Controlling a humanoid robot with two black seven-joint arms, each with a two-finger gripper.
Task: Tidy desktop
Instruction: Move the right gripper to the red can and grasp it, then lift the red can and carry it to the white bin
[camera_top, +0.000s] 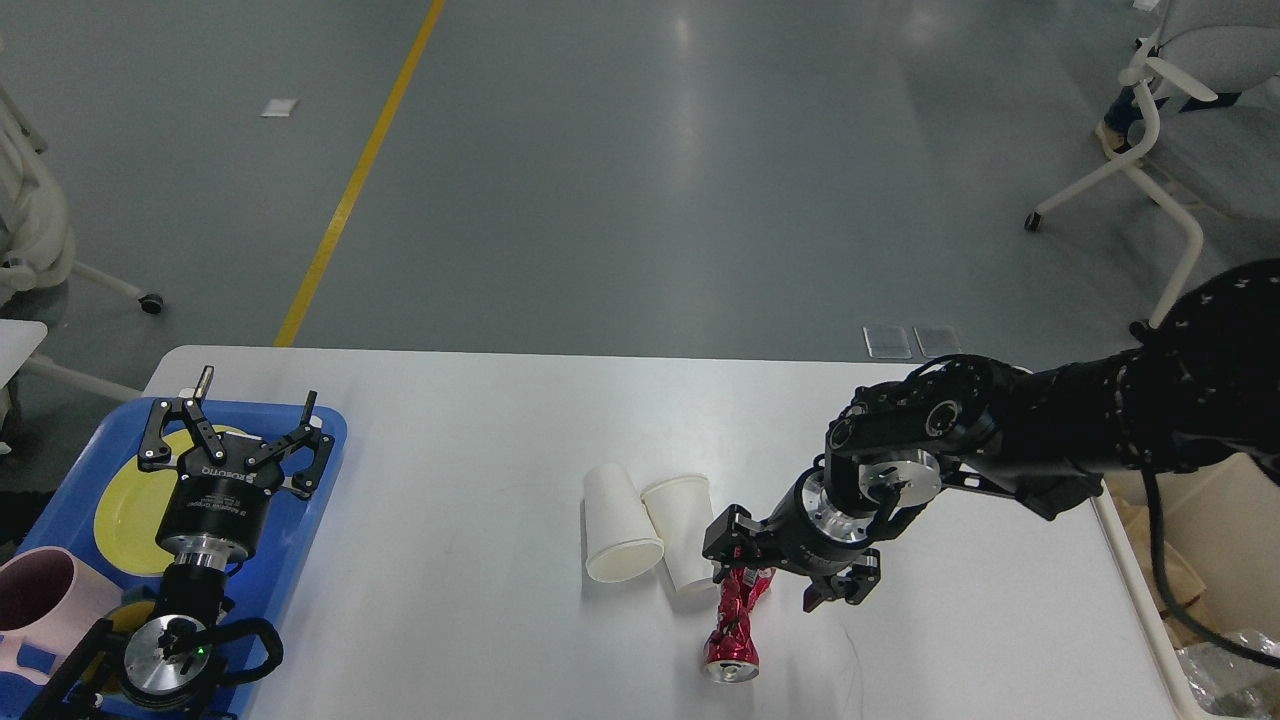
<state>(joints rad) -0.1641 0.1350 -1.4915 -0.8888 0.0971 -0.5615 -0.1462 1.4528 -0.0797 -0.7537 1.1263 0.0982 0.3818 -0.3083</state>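
Observation:
The desktop (450, 610) is a wide white table. A crushed red can (733, 625) lies on it near the front middle. Two white paper cups lie side by side to its left, one (618, 522) with its mouth toward me and one (684, 530) right beside the can. My right gripper (780, 568) is open and low over the can's far end, with one finger on each side of it. My left gripper (235, 438) is open and empty above the blue tray (295, 560).
The blue tray at the left edge holds a yellow plate (125, 512) and a pink mug (40, 600). A cream bin (1235, 500) with crumpled rubbish stands off the table's right edge. Office chairs stand on the floor behind.

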